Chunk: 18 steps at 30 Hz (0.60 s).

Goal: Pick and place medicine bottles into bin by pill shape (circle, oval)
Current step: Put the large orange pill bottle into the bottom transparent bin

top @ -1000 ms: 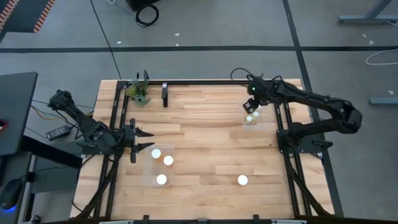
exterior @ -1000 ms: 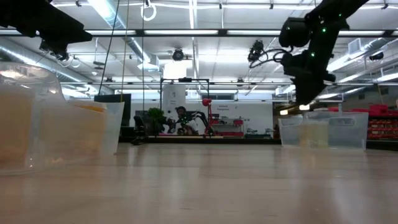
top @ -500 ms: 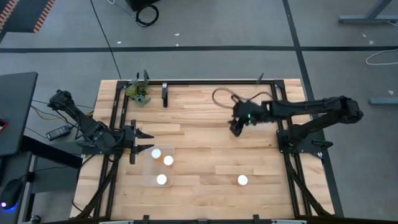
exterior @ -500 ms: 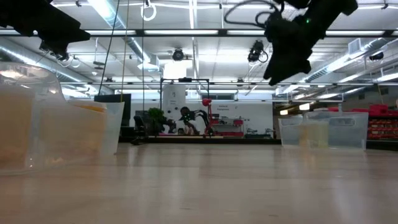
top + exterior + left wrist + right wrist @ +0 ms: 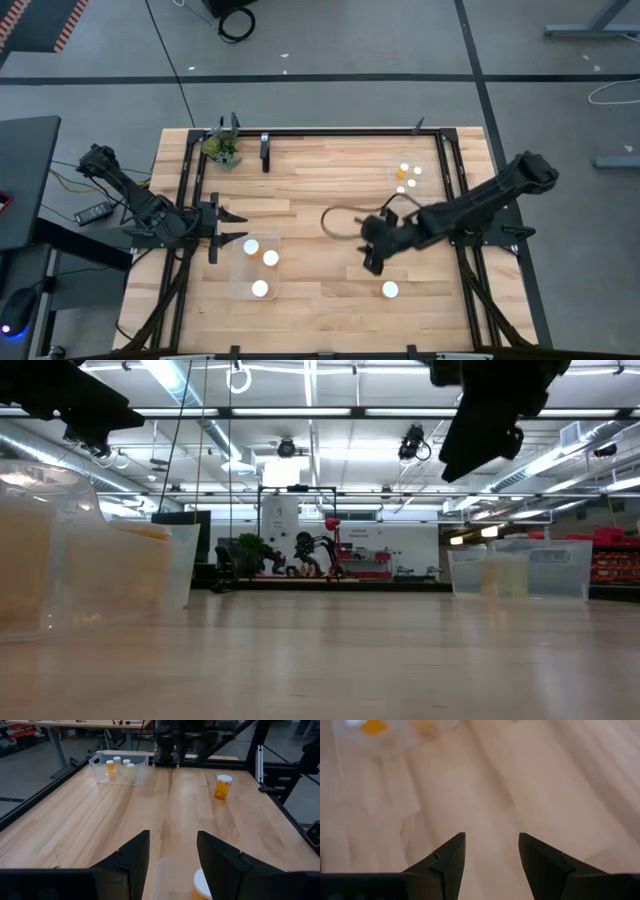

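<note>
Most of the sorting looks done, judging by how the bottles lie. The clear bin near the left arm [image 5: 254, 270] holds three medicine bottles, their white caps showing from above, and the clear bin at the far right of the counter [image 5: 408, 178] holds what appear to be four more, though from overhead they are small and the count is a fair guess; the left wrist view shows that bin [image 5: 119, 766] with several amber bottles standing in it. One bottle is left loose on the wooden counter [image 5: 320, 180]: the lone bottle [image 5: 390, 290] stands upright near the front edge, well apart from both bins, and shows again in the left wrist view [image 5: 223, 786] with its white cap up. The right pincer [image 5: 371, 262] hangs above the counter near this bottle, not touching it, its fingers spread and holding nothing, as the right wrist view shows bare wood between them. The left pincer [image 5: 226, 236] waits at the edge of its bin, fingers apart and empty. What remains, then, is to take up the last bottle and drop it into the bin matching its pill shape; the pills themselves cannot be made out here.
</note>
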{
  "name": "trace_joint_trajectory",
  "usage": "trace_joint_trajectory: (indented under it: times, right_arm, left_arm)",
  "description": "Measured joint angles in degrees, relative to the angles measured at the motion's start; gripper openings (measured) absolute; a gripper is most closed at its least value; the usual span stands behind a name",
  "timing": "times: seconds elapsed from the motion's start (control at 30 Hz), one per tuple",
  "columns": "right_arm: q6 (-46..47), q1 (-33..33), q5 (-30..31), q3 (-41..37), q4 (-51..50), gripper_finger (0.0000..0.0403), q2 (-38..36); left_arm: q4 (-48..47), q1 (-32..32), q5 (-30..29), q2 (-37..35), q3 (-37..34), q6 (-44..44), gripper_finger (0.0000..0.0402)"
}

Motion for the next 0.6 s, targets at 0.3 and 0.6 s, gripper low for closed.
trace_joint_trajectory:
  times: [0.3,0.6]
  right_arm:
    - [0.14,9.16,-2.98,14.51,-12.66,0.0191,13.52]
    - [8.85,12.51,-8.05,22.16,-24.65,0.0235,16.77]
  left_arm:
    - [-0.14,-0.01,-0.01,0.00,0.00,0.04,0.0173]
    - [-0.30,0.01,-0.01,0.00,0.00,1.51,0.0174]
